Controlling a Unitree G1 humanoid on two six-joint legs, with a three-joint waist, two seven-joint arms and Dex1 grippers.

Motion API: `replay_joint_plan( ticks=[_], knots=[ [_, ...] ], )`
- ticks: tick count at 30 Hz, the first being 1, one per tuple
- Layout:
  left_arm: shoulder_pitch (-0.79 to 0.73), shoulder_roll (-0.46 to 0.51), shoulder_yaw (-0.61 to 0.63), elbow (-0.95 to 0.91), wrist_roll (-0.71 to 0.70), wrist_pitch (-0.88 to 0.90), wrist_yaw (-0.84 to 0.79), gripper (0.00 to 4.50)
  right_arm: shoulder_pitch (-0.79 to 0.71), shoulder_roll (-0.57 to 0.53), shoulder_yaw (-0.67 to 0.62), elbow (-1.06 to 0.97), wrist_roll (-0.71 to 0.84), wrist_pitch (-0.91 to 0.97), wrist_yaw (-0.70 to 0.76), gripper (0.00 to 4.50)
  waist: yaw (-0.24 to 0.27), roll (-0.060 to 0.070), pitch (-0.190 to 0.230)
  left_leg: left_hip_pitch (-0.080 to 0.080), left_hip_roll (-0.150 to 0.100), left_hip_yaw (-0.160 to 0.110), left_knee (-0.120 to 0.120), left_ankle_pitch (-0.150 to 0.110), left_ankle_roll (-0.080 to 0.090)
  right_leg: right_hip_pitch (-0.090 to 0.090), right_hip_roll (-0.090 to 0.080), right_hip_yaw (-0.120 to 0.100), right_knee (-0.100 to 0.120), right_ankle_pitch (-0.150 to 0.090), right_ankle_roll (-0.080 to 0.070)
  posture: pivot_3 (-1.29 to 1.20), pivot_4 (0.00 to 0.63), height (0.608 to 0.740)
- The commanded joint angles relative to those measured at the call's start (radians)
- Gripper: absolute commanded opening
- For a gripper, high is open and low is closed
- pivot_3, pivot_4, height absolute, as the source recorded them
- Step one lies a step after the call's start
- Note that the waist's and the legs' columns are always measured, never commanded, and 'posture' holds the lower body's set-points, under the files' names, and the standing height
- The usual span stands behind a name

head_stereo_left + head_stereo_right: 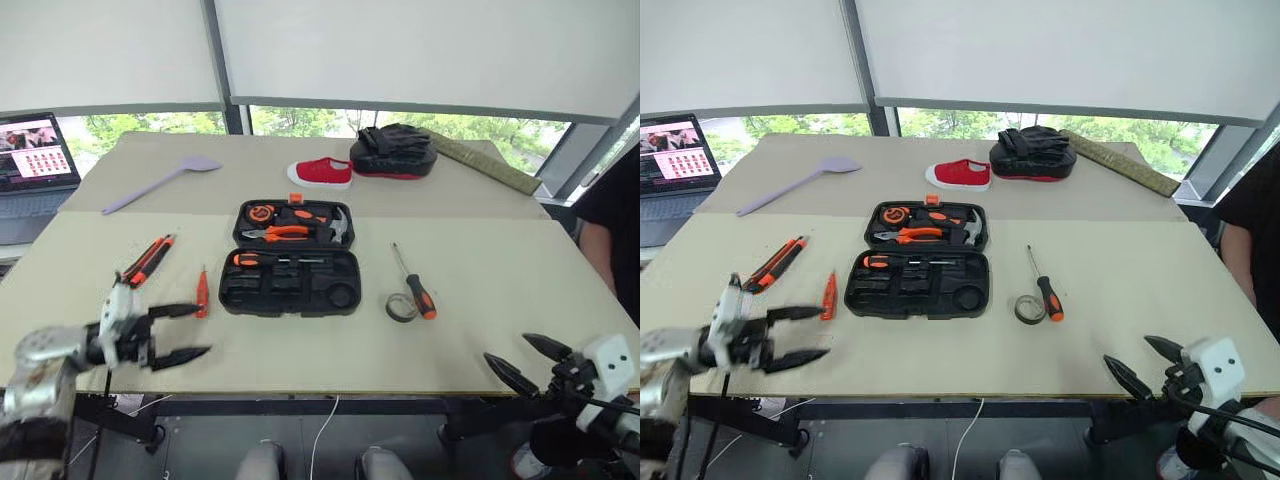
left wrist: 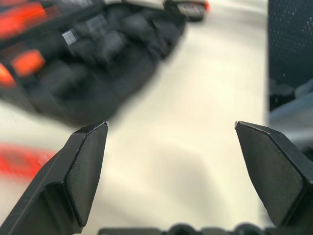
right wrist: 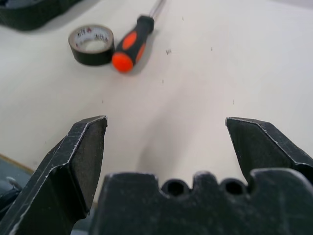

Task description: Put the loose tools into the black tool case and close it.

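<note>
At the middle of the surface (image 1: 480, 310) the black tool case (image 1: 290, 258) lies open. A short screwdriver (image 1: 202, 292) and utility knife (image 1: 147, 260) lie to its left; a screwdriver (image 1: 414, 283) touching a tape roll (image 1: 401, 308) lie to its right. Left pincer (image 1: 182, 331) and right pincer (image 1: 529, 361) both stand wide, empty, near the front edge.

Black tool case (image 1: 290, 283) (orange latch), lilac spoon (image 1: 160, 183), red shoe (image 1: 322, 172).

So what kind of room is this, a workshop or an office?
Probably an office or lab set up for testing rather than a real workshop: a plain table beneath big windows with roller blinds, an open laptop at the side, and oddments like a red shoe beside the tool case.
</note>
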Motion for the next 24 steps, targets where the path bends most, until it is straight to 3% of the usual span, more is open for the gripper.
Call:
replay_joint_plan(
  ticks=[1,6,11,16,24],
  knots=[
    [0.014,0.009,0.056,-0.12,-0.091,0.046,0.021,4.48,-0.089,-0.046,-0.026,-0.082,0.086,0.15,-0.06,4.5,0.003,0.0,0.0,0.0,0.001,0.0,0.0,0.0,0.0,0.0,-0.001,0.0,0.0,0.0,0.0,0.0,0.15,0.74],
    [0.02,-0.016,0.076,-0.27,-0.188,0.157,0.108,4.48,-0.467,-0.175,0.116,-0.089,0.229,0.628,-0.226,4.5,-0.011,0.003,0.002,0.002,0.0,0.002,0.0,0.001,0.001,0.002,-0.01,-0.001,0.001,0.005,0.003,0.0,0.15,0.74],
    [0.012,-0.038,0.06,-0.333,-0.215,0.199,0.156,4.48,-0.818,-0.141,0.278,0.061,0.225,0.919,-0.334,4.5,-0.006,0.001,0.002,0.0,-0.001,0.007,0.0,0.007,0.012,0.001,-0.004,-0.002,0.0,0.008,-0.001,0.0,0.15,0.74],
    [-0.002,-0.065,0.022,-0.349,-0.196,0.184,0.166,4.48,-1.063,-0.066,0.446,0.303,0.125,1.0,-0.354,4.5,-0.009,0.001,0.002,-0.011,-0.001,0.009,0.0,0.005,0.013,-0.012,0.0,0.001,0.001,0.011,0.006,0.0,0.15,0.74],
    [0.024,-0.077,0.014,-0.378,-0.185,0.158,0.173,4.48,-1.165,-0.006,0.551,0.487,0.01,0.985,-0.327,4.5,-0.01,0.001,0.002,-0.017,0.0,0.009,0.002,0.005,0.013,-0.016,0.002,0.002,0.001,0.012,0.008,0.0,0.15,0.74]
  ],
)
